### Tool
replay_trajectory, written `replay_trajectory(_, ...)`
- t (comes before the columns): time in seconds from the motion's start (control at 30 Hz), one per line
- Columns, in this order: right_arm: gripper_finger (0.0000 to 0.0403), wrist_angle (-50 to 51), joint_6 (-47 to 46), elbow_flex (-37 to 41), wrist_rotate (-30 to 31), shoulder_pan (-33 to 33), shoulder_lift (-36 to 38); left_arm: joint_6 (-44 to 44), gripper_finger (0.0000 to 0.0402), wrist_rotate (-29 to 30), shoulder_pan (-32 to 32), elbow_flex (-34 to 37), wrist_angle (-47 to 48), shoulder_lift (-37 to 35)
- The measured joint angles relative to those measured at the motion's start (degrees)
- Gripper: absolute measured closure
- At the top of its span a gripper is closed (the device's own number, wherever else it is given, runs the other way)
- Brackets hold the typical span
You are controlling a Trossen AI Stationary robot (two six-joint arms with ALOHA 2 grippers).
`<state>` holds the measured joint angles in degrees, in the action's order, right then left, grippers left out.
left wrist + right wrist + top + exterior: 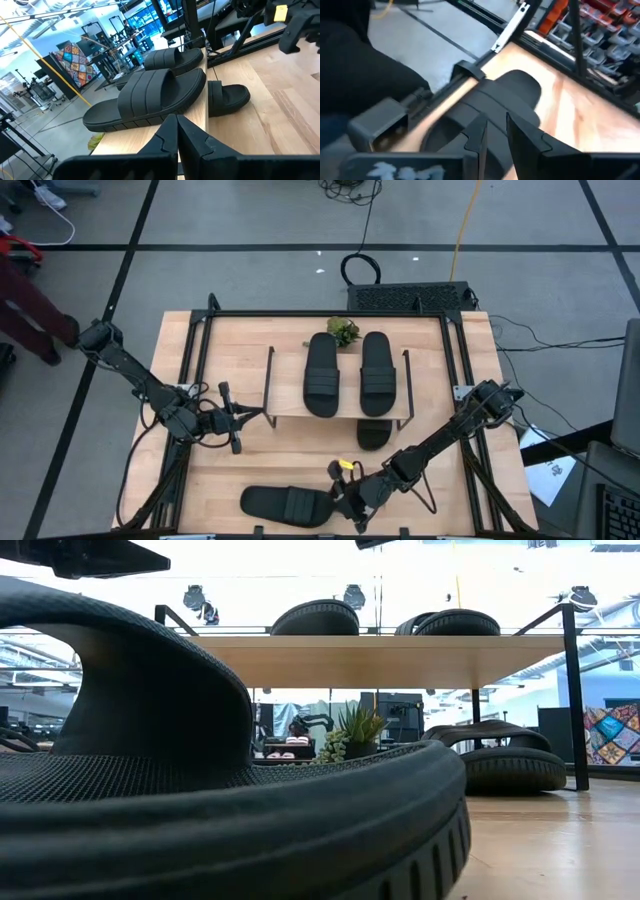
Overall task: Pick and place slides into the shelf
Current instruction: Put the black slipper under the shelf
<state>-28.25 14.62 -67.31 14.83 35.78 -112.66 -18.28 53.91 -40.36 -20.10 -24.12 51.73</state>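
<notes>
Two black slides [322, 375] [377, 372] lie side by side on the shelf's light wood top board [340, 414]. A third slide [373, 434] rests on the table under the shelf, its end poking out toward the near side. The fourth slide [285, 503] lies flat near the table's near edge and fills the low view [200, 790]. My right gripper [340, 494] is open at that slide's right end; in the right wrist view its fingers [495, 135] stand over the ribbed strap [495, 102]. My left gripper [255, 416] is shut beside the shelf's left end, level with the top board [200, 125]. My right gripper comes at the near slide from the table's right, slanting down, its fingers above the strap's right end. The fingers do not touch the strap. The slide lies flat on the table.
A small green plant [343, 330] stands at the shelf's far edge. Black frame rails [205, 350] run along the table's sides. A black box [410, 297] sits behind the far edge. A person's leg [30, 310] shows off the table's left. Bare wood lies between the shelf and the near slide.
</notes>
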Motion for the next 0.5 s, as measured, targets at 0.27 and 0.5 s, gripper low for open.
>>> replay_trajectory(0.27, 0.0337, -0.3, 11.4, 0.0, 1.7, 0.0, -1.4, 0.5, 0.0399, 0.0, 0.0, 0.0, 0.0, 0.0)
replay_trajectory(0.5, 0.0337, -2.9, 8.2, 0.0, 7.9, 0.0, -1.2, 3.7, 0.0399, -12.1, 0.0, 0.0, 1.6, 0.0)
